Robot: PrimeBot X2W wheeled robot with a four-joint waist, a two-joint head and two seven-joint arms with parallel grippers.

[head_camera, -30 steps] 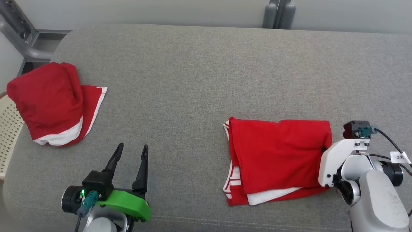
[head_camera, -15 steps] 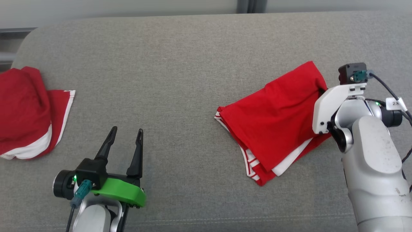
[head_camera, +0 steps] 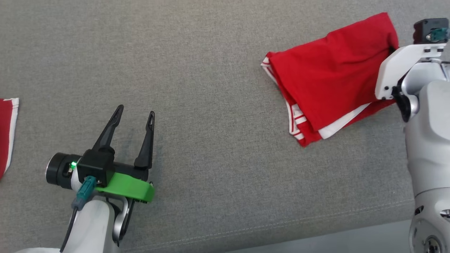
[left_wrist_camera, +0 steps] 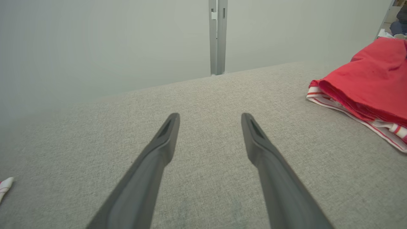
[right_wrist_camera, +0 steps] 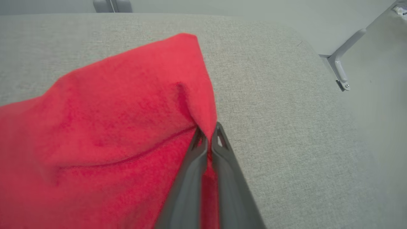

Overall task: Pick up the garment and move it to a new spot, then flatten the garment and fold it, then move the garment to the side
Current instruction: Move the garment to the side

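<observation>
Since a second ago the folded red garment (head_camera: 330, 73) has swung askew on the grey cushion (head_camera: 211, 52), trailing from my right gripper (right_wrist_camera: 208, 135), which is clenched on its right edge. My left gripper (head_camera: 135, 110) gapes idle. I'd drag low and slowly, so the folds hold.

Head and both wrist views. I could read no text, label, brand, number or sign on anything shown. The garment (head_camera: 334, 70) bore plain white stripes, with no lettering that I could make out.
</observation>
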